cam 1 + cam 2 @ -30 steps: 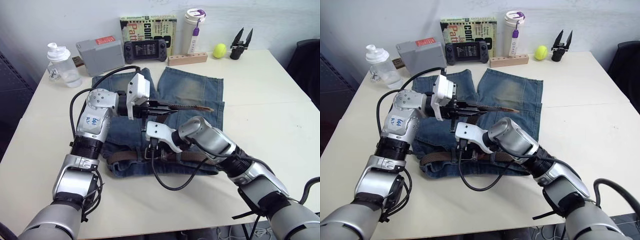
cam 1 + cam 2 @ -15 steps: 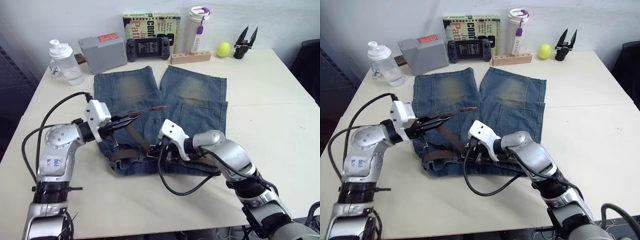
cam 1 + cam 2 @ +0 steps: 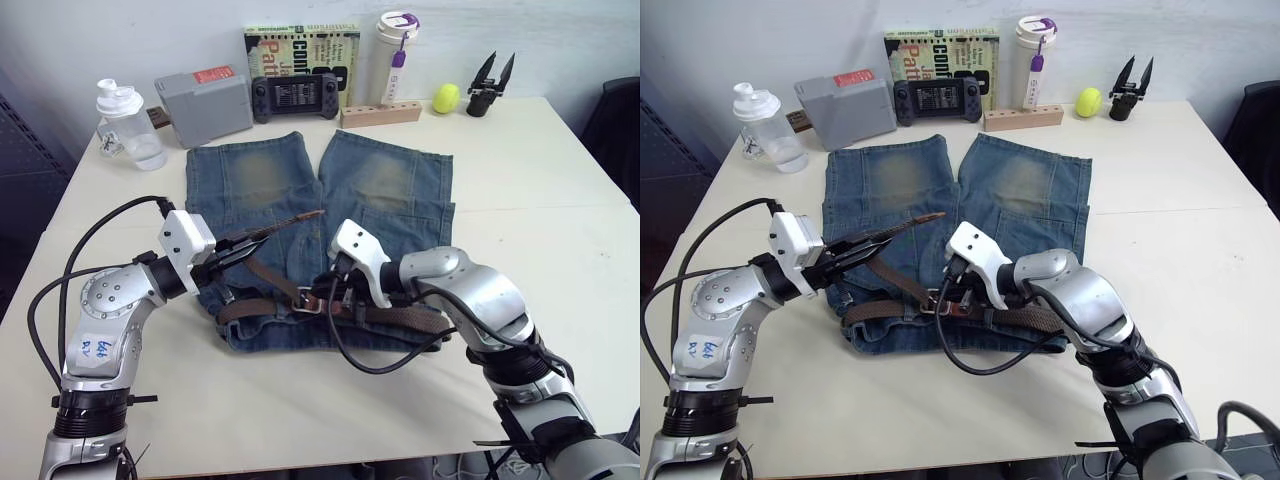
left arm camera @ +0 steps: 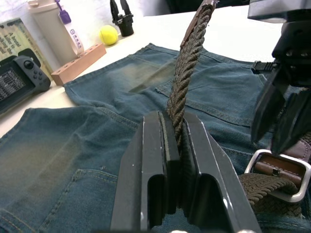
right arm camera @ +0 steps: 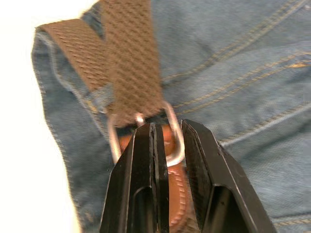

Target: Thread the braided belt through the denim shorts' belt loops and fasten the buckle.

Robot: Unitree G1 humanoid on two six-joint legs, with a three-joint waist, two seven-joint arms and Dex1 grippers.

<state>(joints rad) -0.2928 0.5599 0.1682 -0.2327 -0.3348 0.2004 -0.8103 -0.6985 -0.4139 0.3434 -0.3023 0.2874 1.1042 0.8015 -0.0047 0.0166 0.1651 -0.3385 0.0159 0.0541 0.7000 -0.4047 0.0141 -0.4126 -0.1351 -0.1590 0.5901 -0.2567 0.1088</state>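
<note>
Running from the buckle at mid-waistband of the denim shorts, the braided belt rises up and leftward to the left gripper, whose fingers are clamped on the strap short of its free tip. The right gripper is the nearer arm, its fingers pinched on the buckle's leather end. The pale desk lies level around the shorts, with cluttered items well apart along the back edge.
</note>
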